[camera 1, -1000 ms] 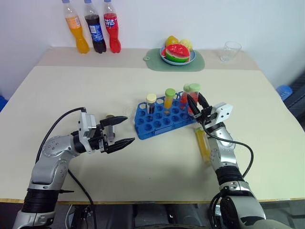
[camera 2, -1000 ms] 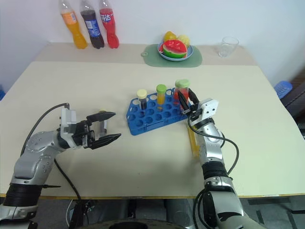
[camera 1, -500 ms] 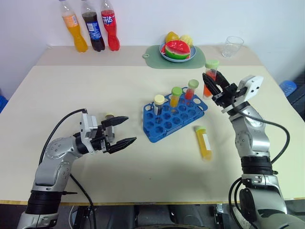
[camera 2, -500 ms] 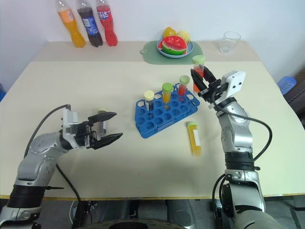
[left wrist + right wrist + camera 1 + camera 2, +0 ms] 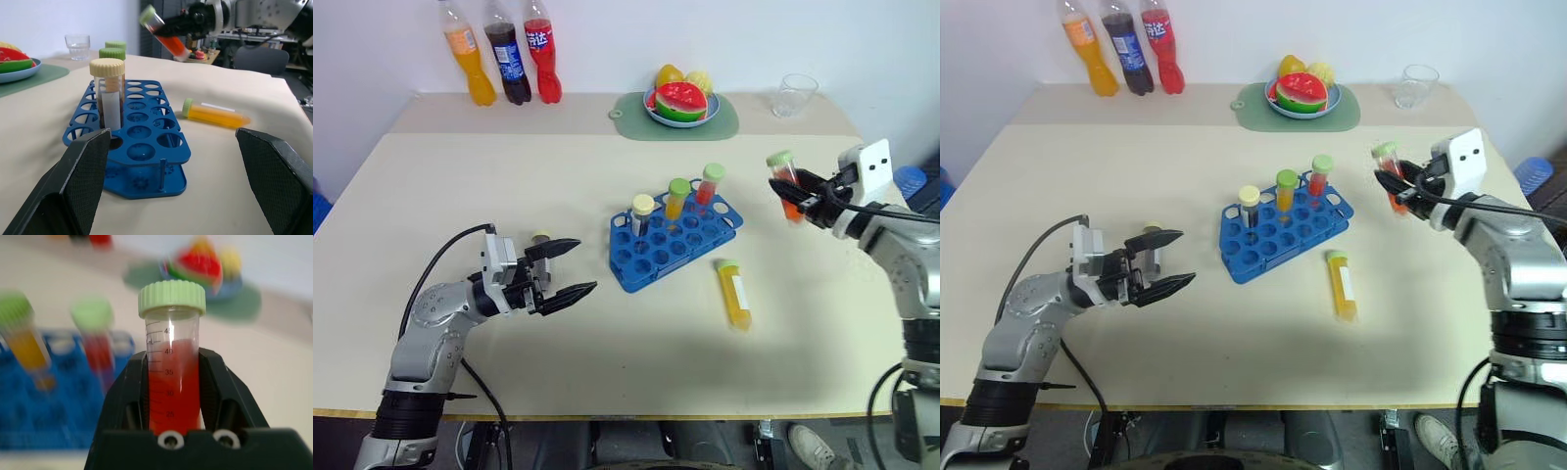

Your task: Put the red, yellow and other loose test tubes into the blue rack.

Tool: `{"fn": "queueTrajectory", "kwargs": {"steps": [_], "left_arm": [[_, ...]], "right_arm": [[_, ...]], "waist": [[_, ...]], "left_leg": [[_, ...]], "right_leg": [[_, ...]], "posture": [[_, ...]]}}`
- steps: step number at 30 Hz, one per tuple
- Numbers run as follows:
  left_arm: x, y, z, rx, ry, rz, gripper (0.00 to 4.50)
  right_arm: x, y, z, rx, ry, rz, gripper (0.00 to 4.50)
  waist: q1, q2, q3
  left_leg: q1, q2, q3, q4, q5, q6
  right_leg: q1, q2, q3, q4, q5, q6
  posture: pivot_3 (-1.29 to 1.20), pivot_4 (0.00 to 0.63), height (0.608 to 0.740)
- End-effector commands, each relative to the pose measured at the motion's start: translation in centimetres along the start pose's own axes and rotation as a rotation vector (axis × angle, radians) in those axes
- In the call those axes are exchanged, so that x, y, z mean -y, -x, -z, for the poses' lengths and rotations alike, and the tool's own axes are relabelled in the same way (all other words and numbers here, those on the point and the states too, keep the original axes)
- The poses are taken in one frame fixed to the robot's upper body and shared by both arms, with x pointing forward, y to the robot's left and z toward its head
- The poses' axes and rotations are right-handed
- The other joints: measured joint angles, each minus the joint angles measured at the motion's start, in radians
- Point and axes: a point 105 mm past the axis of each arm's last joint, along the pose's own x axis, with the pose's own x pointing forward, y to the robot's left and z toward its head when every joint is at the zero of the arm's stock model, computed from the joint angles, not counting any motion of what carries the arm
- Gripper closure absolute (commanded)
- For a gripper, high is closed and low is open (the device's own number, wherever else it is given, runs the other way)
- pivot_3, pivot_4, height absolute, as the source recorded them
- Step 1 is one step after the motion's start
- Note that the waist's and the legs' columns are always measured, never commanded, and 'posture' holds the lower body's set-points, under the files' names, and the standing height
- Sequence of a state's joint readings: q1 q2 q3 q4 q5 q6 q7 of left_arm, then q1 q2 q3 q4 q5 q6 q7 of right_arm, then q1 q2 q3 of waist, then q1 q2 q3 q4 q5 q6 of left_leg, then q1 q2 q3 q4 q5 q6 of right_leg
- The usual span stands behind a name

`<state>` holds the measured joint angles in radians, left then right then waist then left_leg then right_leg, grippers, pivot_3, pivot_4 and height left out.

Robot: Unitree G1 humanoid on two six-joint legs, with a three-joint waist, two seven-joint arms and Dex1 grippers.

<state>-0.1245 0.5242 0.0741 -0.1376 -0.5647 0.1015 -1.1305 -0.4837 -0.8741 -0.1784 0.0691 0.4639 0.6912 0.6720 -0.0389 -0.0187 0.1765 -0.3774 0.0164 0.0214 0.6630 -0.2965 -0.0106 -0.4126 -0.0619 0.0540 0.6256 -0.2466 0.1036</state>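
Right pincer (image 5: 795, 196) pinching clear green-capped tube of red liquid (image 5: 784, 184), aloft right of low bright blue plastic rack (image 5: 676, 240). Left pincer (image 5: 565, 266) spread, left of rack.

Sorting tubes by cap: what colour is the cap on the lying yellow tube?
Green cap, clearest in the left wrist view.

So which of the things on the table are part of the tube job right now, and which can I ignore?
Job:
- blue rack, three capped tubes standing in it
- red tube held in the right gripper
- yellow tube lying on the table beside the rack

Ignore:
- three soda bottles
- fruit plate on its green mat
- empty glass
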Motion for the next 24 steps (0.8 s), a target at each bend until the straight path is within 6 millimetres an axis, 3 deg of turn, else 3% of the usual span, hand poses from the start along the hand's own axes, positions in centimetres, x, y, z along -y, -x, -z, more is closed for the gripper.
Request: {"fn": "queueTrajectory", "kwargs": {"steps": [1, 8, 17, 20, 22, 24], "left_arm": [[0.1, -0.2, -0.4, 0.013, -0.023, 0.010, 0.28], [0.2, 0.2, -0.4, -0.008, -0.035, 0.032, 0.28], [0.5, 0.8, -0.8, -0.054, -0.059, 0.094, 0.28], [0.4, 0.3, -0.6, -0.046, -0.054, 0.109, 0.28], [0.3, -0.4, -0.7, -0.026, -0.047, 0.126, 0.28], [0.2, -0.6, -0.7, -0.023, -0.047, 0.136, 0.28]], "right_arm": [[1.1, 0.6, 0.5, -0.125, -0.051, -0.008, 3.35], [1.6, 0.9, 4.7, -0.385, -0.034, -0.078, 3.35], [2.2, 0.6, 6.8, -0.467, -0.029, -0.102, 3.35], [2.0, 0.7, 7.3, -0.495, -0.015, -0.117, 2.29], [2.3, 0.8, 7.3, -0.516, 0.016, -0.089, 1.29], [2.4, 1.1, 7.1, -0.537, 0.026, -0.091, 1.29]], "waist": [[-0.004, 0.000, 0.000], [-0.003, 0.000, 0.000], [-0.002, 0.000, 0.000], [-0.001, 0.000, 0.000], [0.002, 0.000, 0.000], [0.003, 0.000, 0.000]], "left_leg": [[0.000, 0.000, 0.000, 0.000, 0.000, 0.000], [-0.001, 0.000, 0.001, 0.000, -0.001, 0.001], [-0.014, -0.001, 0.002, 0.003, 0.000, 0.001], [-0.014, -0.001, 0.002, 0.003, 0.000, 0.001], [-0.014, -0.001, 0.002, 0.003, 0.000, 0.001], [-0.014, -0.002, 0.002, 0.004, 0.000, 0.001]], "right_leg": [[0.000, 0.000, 0.000, 0.000, 0.000, 0.000], [-0.001, 0.002, 0.000, -0.002, 0.000, 0.000], [-0.013, 0.001, 0.000, -0.001, 0.003, 0.004], [-0.013, 0.001, 0.000, -0.001, 0.003, 0.004], [-0.013, 0.002, 0.000, 0.000, 0.003, 0.004], [-0.013, 0.002, 0.000, 0.000, 0.003, 0.004]], "posture": [[0.00, 0.150, 0.740], [0.00, 0.150, 0.740], [0.00, 0.150, 0.740], [0.00, 0.150, 0.740], [0.00, 0.150, 0.740], [0.00, 0.150, 0.740]]}}
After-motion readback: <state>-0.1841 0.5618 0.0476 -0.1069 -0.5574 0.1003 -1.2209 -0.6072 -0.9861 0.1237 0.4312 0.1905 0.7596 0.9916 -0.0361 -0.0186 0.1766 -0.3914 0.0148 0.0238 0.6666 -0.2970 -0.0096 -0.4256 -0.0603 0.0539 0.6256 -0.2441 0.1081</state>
